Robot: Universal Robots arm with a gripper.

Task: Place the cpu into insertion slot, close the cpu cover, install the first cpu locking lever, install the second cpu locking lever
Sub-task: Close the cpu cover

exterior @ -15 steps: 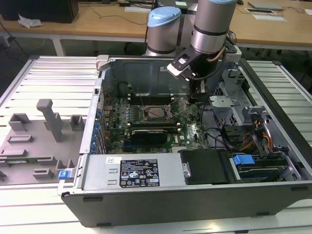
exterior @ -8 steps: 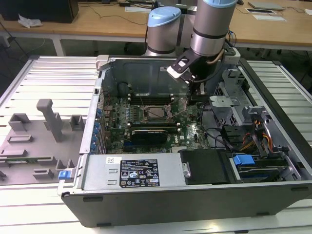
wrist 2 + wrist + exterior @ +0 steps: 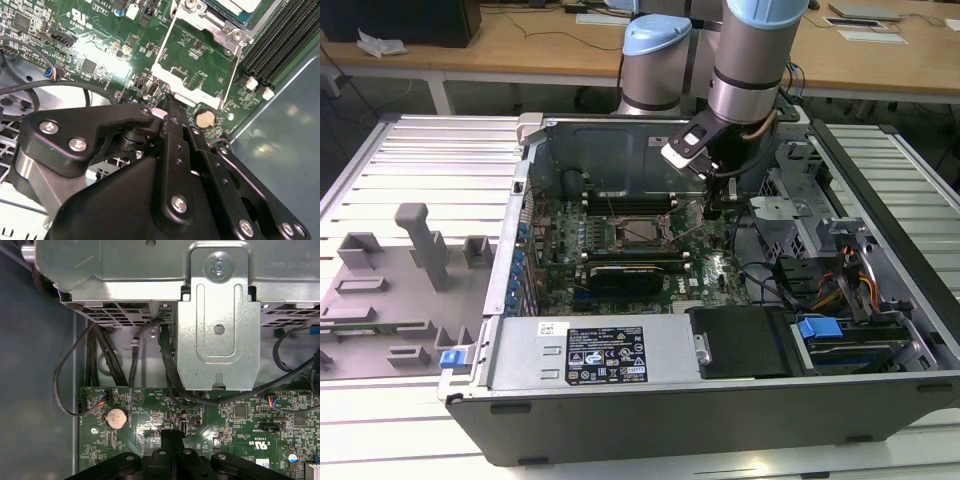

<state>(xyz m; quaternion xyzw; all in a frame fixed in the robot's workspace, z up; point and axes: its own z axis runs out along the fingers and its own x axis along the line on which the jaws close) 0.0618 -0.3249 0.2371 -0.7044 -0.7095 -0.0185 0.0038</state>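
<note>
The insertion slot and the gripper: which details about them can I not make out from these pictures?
In the exterior view, the insertion slot is too small to judge what lies in its centre.
In the second wrist view, the insertion slot is cut off by the top edge.
In the second wrist view, the gripper hides with its own tip whether it touches the cpu cover.

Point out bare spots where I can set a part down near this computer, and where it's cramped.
Free: the ribbed table on the exterior view's right of the computer case, and its far stretch beyond the grey holders. Crowded: inside the case, where cables, circuit board and the gripper sit close.
</note>
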